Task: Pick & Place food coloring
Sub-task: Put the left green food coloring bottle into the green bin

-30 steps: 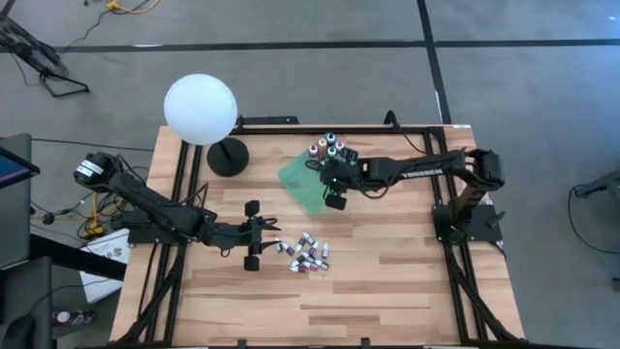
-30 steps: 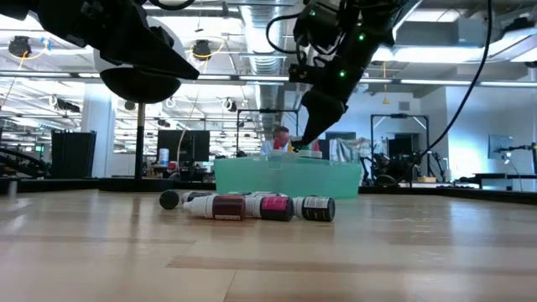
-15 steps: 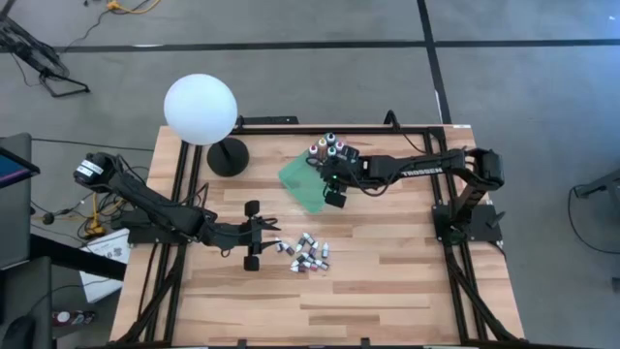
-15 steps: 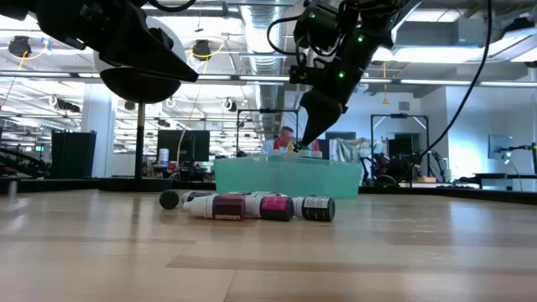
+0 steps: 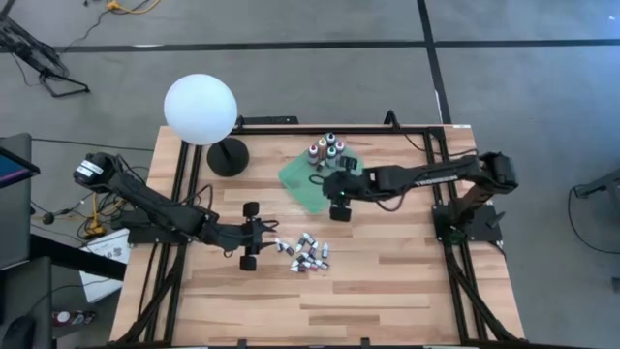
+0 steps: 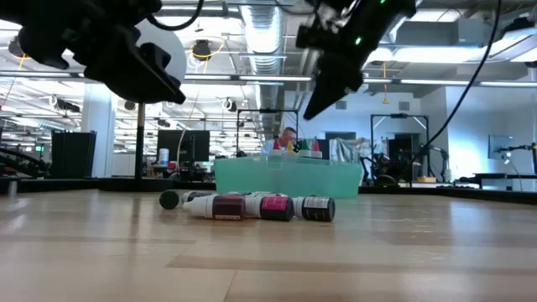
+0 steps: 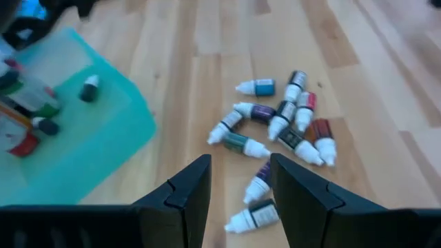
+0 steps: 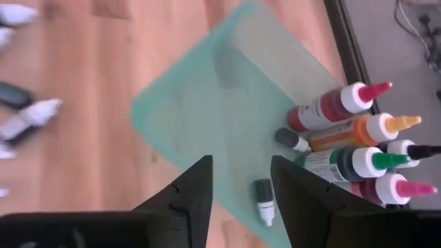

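Note:
The food coloring is in two groups. Several small bottles lie in a loose pile (image 5: 308, 256) (image 7: 279, 127) on the wooden table. Several taller bottles stand upright (image 5: 327, 149) (image 8: 351, 148) at the far corner of a green tray (image 5: 302, 180) (image 6: 285, 177), and two small vials (image 8: 264, 200) lie on the tray floor. My right gripper (image 5: 339, 202) (image 8: 240, 200) hangs open and empty above the tray's near right side. My left gripper (image 5: 253, 236) (image 7: 238, 200) hovers open just left of the pile, pointing at it.
A white globe lamp (image 5: 201, 109) on a black round base (image 5: 229, 156) stands at the far left of the table. Black frame rails (image 5: 441, 155) run along the sides. Bare wood (image 5: 387, 291) lies near the front edge.
My right gripper has risen from just above the tray and drawn toward the table's near edge and a little right. The left gripper has lowered a little, and the bottles have not moved.

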Motion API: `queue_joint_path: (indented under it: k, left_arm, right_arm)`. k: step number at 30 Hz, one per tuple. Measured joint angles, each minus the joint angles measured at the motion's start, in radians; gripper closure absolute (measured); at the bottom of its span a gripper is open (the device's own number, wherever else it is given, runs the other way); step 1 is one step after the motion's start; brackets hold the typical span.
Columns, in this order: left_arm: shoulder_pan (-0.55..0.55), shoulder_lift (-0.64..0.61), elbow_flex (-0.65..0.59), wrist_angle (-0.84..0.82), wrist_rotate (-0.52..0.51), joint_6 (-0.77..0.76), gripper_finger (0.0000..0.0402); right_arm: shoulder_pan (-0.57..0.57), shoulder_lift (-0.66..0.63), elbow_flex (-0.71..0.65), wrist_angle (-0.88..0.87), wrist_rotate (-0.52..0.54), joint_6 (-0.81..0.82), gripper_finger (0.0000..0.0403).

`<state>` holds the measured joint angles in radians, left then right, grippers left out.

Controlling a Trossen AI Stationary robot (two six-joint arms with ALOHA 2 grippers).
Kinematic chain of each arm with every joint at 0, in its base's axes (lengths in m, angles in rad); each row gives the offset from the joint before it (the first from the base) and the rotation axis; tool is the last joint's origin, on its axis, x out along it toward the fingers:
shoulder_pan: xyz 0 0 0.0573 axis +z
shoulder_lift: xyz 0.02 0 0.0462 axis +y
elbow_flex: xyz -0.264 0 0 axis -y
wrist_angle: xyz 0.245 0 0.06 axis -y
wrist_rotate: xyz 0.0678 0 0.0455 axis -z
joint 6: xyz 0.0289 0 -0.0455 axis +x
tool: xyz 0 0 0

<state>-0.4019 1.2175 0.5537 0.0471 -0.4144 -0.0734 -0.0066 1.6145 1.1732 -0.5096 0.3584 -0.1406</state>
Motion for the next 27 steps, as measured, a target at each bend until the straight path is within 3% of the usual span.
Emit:
queue_joint_path:
  k: [9,19,27]
  left_arm:
    - [0.096,0.118,0.0,0.007,0.196,0.03,0.0258]
    - [0.153,0.298,0.058,0.01,0.325,0.151,0.0258]
    - [0.178,0.355,0.092,-0.004,0.37,0.187,0.0258]
  right_arm:
    - [0.114,-0.184,-0.122,0.012,-0.002,0.004,0.027]
    - [0.25,-0.409,-0.404,0.22,-0.019,0.088,0.0271]
    - [0.329,-0.483,-0.504,0.277,-0.015,0.177,0.0278]
